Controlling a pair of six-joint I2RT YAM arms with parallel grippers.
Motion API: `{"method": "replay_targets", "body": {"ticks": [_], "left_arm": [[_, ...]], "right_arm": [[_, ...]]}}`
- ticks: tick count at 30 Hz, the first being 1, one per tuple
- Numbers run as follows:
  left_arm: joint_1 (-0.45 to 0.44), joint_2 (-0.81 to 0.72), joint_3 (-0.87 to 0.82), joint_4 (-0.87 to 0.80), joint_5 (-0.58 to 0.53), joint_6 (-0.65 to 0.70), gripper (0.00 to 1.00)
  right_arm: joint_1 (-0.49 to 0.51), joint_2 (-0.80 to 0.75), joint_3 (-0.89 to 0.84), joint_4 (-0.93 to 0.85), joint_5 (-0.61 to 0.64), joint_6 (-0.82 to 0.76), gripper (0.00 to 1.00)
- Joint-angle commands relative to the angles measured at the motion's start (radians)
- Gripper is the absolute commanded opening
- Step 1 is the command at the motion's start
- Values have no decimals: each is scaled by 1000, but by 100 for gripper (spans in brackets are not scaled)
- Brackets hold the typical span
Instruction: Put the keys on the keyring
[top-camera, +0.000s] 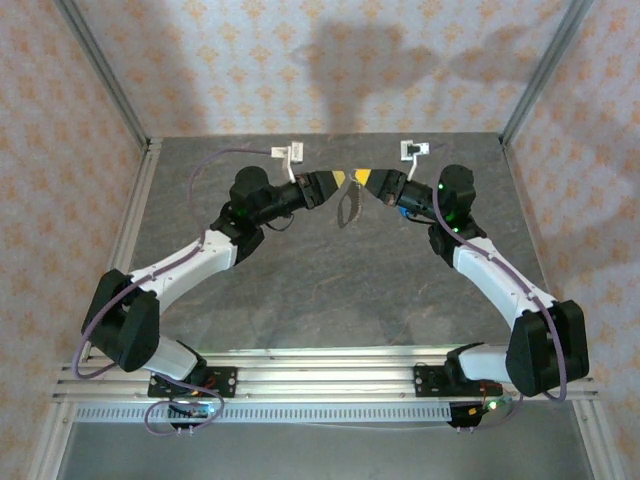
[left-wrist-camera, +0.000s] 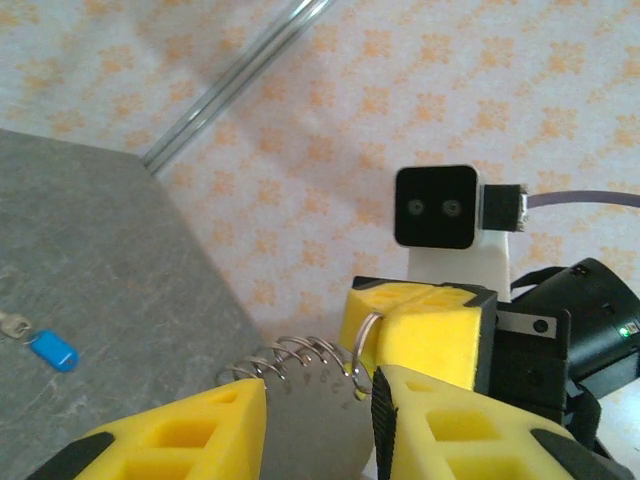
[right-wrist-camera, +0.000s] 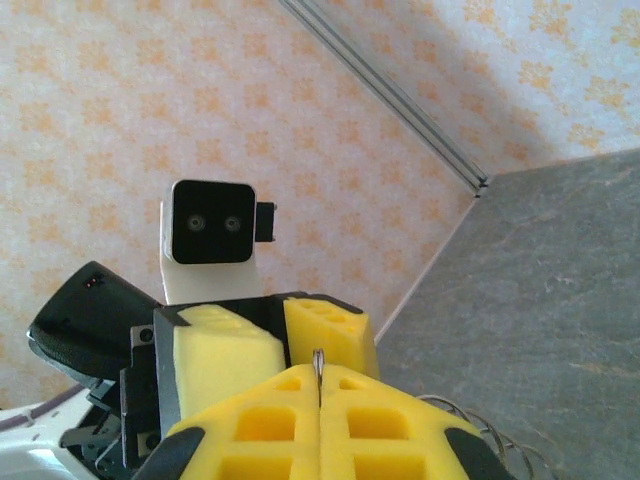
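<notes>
Checking top view: both arms meet over the far middle of the table (top-camera: 330, 300). Left pincer (top-camera: 333, 184) and right pincer (top-camera: 366, 182) are nose to nose, and the keyring (top-camera: 347, 208) dangles between them, off the surface.

Left wrist: left pincer (left-wrist-camera: 315, 405) is part-spread with the keyring (left-wrist-camera: 300, 358) beyond the gap. Its coiled edge seems to touch neither side, so this doesn't read as a grip yet. Right pincer (left-wrist-camera: 415, 330) sits opposite, nipping the ring's wire at one corner. Key (left-wrist-camera: 53, 351) lies flat on the table (left-wrist-camera: 120, 260), well apart from both pincers, metal end toward the left frame edge.

Right wrist: right pincer (right-wrist-camera: 320, 385) is pressed together on a thin wire poking up between its tips. Left pincer (right-wrist-camera: 270, 340) faces it, just beyond.

Handling, my read:
- **Ring:** light, thin, springy wire. Likely to twist or slide in the foam if loaded sideways. Hold it on plain wire and keep the coil free.
- **Key:** tiny, light and flat to the table, so hard to get under. Take it by the blue plastic head, edge-on, leaving the metal end free for threading. Gentle squeeze only, as it could flick away.
</notes>
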Motion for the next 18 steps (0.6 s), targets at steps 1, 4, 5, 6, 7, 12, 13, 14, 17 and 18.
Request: {"method": "replay_targets", "body": {"ticks": [1,4,5,6,7,12,13,14,17,18], "left_arm": [[-13,20,39,73,21,-12,34],[-19,27,42,95,21,-23,34],[-21,28,44,96,18,-23,34],[-23,27,46,96,15,-22,34],[-23,27,46,97,14,-20,35],[-29,31,55,97,11,-18,35],[-29,31,55,98,9,-19,35],[-29,29,56,99,8,-19,35],[-31,31,62,99,10,-18,35],[-33,30,64,99,10,-19,35]], "right_arm": [[-2,-3,-7,122,5,43,0],[-3,2,-6,133,0,54,0],[-1,2,-6,133,0,55,0],[0,2,-5,133,-2,55,0],[1,2,-7,133,-2,54,0],[9,5,-6,128,-6,50,0],[10,5,-6,124,-7,49,0],[12,7,-5,124,-8,48,0],[17,7,-4,116,-7,42,0],[19,8,-3,115,-9,43,0]]}}
